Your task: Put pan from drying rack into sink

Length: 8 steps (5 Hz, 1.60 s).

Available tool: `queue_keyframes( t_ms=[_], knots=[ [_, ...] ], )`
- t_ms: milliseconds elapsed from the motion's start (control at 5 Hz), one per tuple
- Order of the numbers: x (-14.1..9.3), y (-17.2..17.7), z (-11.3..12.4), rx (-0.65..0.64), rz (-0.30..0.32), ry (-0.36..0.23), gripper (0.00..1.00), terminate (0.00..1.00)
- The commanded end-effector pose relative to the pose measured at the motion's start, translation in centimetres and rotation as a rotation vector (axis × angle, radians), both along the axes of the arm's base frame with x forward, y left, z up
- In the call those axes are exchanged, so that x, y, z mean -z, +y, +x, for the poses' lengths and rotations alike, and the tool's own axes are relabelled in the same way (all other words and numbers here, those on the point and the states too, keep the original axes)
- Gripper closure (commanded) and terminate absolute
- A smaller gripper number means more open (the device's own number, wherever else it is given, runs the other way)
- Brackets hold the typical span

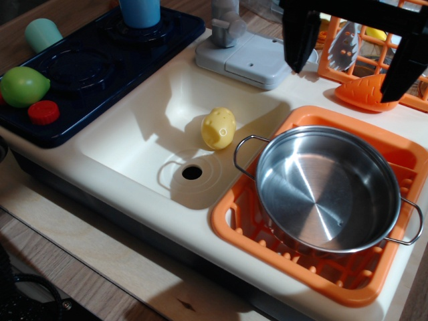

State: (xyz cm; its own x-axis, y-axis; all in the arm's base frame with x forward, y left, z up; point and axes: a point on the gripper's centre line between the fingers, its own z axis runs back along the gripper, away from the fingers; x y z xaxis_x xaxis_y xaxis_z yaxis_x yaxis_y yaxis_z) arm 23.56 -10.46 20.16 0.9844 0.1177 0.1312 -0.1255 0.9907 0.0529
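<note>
The shiny steel pan (328, 188) sits in the orange drying rack (235, 221) at the right, its two wire loop handles pointing left and right. The cream-white sink (134, 137) lies to the left of the rack, with a drain hole (192, 172) and a grey faucet (227, 23) at its back. My gripper (354, 57) hangs at the top right, above and behind the pan, apart from it. Its two dark fingers (299, 40) stand wide apart and hold nothing.
A yellow potato-like toy (219, 128) lies in the sink near the drain. A dark blue stove (100, 63) at the left carries a blue pot (140, 12), a green fruit (23, 85) and a red piece (43, 112). An orange wire basket (364, 40) and orange carrot (364, 93) stand behind the rack.
</note>
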Motion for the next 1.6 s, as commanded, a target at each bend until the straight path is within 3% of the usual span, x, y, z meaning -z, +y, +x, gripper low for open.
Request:
queue_keyframes(
  t_ms=[0, 400, 800, 1200, 1400],
  knots=[
    [0.0, 0.0, 0.0, 0.0, 0.0, 0.0, 0.0, 0.0],
    [1.4, -0.7, 0.0, 0.226, 0.12, -0.08, 0.0, 0.0],
    [4.4, 1.0, 1.0, 0.363, 0.099, -0.184, 0.0, 0.0],
    [5.8, 2.6, 1.8, 0.418, 0.057, -0.199, 0.0, 0.0],
    [6.8, 3.2, 1.7, 0.404, 0.004, -0.212, 0.0, 0.0]
  ],
)
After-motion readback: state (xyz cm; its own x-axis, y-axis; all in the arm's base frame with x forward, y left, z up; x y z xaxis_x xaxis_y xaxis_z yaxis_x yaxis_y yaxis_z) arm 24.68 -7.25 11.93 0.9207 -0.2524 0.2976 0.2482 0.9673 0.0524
